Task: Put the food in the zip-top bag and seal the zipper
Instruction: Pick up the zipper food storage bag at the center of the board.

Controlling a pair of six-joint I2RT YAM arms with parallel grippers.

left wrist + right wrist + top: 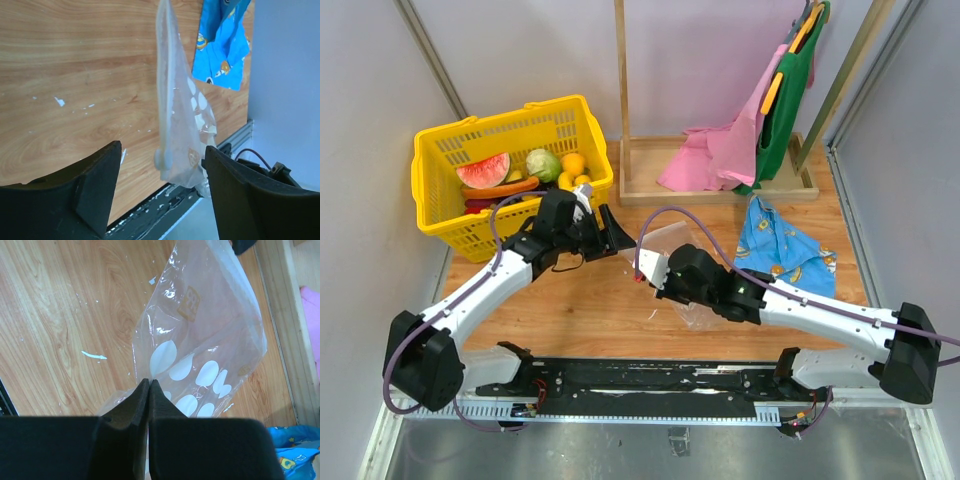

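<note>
Wooden tabletop [582, 305] runs beneath the zip-top bag [200, 335], which hangs above it, limp and nearly flat. The likely trouble is that the film looks slick and is held by one thin pinch, so a tug from the other arm could slide it free. The mouth could also collapse shut, leaving no way in for the food [520, 172]. The right gripper [149, 382] is clamped tight on the bag's near edge. The left gripper [162, 148] stands wide apart holding nothing, with the bag dangling just ahead between its fingers, apparently untouched. The food sits well apart in the yellow basket [500, 117]. A blue cloth [782, 250] lies to the right.
</note>
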